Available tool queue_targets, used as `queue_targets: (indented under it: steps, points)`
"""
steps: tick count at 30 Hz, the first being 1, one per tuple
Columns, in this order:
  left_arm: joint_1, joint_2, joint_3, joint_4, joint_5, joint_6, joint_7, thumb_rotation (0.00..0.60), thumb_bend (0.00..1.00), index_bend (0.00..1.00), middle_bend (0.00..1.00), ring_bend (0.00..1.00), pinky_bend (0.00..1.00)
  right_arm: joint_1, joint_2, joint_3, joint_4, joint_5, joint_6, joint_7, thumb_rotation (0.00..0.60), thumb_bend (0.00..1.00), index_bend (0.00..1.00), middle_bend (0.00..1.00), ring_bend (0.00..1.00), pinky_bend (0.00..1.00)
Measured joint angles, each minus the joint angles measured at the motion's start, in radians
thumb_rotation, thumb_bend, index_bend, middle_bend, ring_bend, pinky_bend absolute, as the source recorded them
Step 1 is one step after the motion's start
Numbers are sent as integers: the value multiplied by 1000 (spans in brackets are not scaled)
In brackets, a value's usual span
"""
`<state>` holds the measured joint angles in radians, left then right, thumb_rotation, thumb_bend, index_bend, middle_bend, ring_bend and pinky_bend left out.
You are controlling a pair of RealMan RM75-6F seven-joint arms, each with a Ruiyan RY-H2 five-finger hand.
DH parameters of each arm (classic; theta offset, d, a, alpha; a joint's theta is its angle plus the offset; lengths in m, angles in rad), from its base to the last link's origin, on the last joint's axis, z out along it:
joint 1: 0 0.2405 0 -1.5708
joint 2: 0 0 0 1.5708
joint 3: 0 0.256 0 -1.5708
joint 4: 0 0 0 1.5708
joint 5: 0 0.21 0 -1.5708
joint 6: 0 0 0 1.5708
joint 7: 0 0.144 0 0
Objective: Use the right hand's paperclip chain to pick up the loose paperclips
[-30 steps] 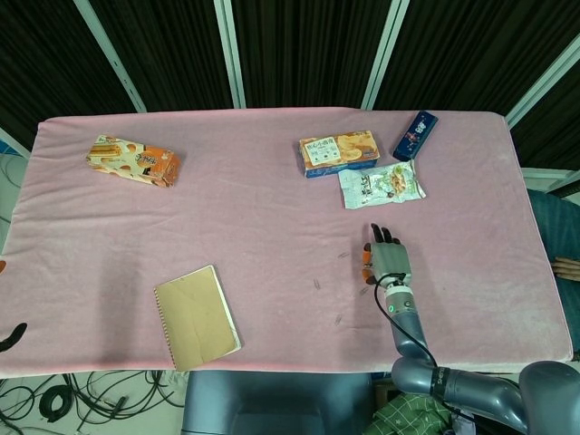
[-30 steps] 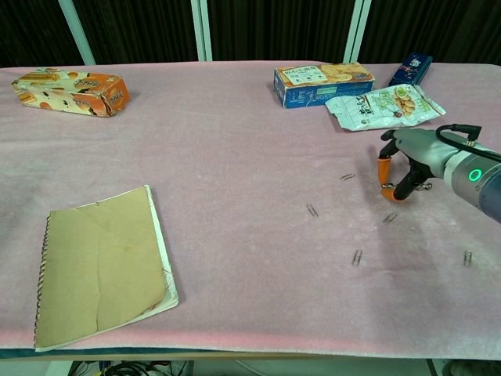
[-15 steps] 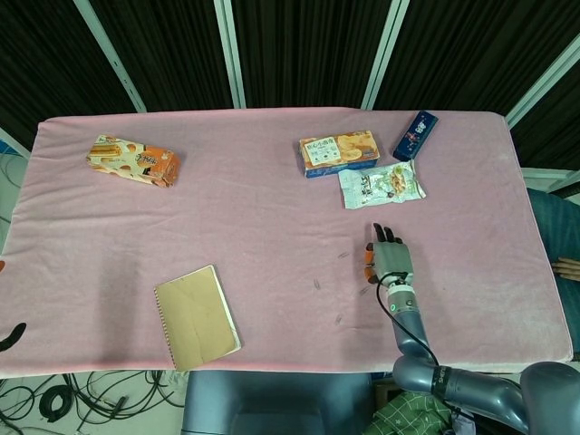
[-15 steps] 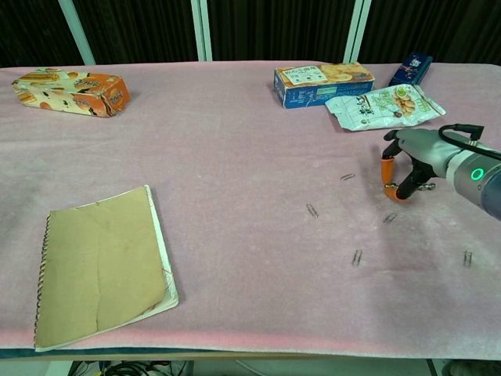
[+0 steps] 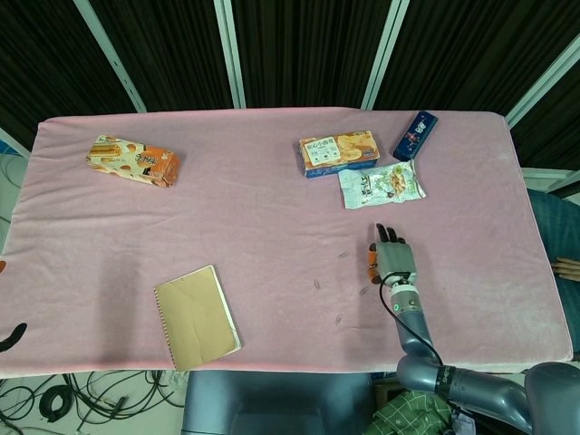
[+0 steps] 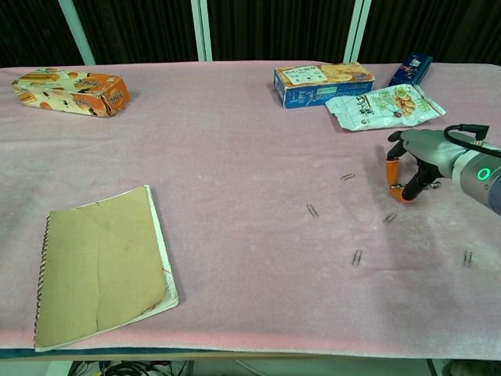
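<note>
My right hand [image 6: 417,159] [image 5: 391,260] hovers low over the pink tablecloth [image 6: 235,141], fingers curled down, orange tips toward the cloth. A small bit of metal, the paperclip chain [image 6: 430,186], shows under its fingers; the rest is hidden. Loose paperclips lie to its left and in front: one [image 6: 347,177] close to the left, one [image 6: 389,218] just in front, others further off [image 6: 312,210] [image 6: 357,258] [image 6: 467,258]. In the head view they are faint marks [image 5: 316,284]. Only dark fingertips of my left hand [image 5: 11,335] show at the left edge, off the table.
A snack bag [image 6: 382,106], a biscuit box [image 6: 322,83] and a blue packet [image 6: 412,68] lie behind the right hand. An orange box [image 6: 70,90] sits far left. A brown notebook [image 6: 102,262] lies near the front left edge.
My right hand has drifted a little to the right, away from the nearest clips. The loose paperclips have not moved.
</note>
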<state>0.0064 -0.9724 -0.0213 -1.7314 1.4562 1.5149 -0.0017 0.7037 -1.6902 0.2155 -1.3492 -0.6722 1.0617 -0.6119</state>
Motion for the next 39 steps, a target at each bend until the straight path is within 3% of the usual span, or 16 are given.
queue_targets:
  steps: [14,39]
  points:
    - [0,0,1,0,2,1,1,600,224,27,0,0,0,1,7,0,-5,-20,5,-8,600,325,560,0,7,187]
    - [4,8,3,1,11,7,-22,600,224,27,0,0,0,26,82,61,-173,-29,40,-16,600,325,561,0,6,187]
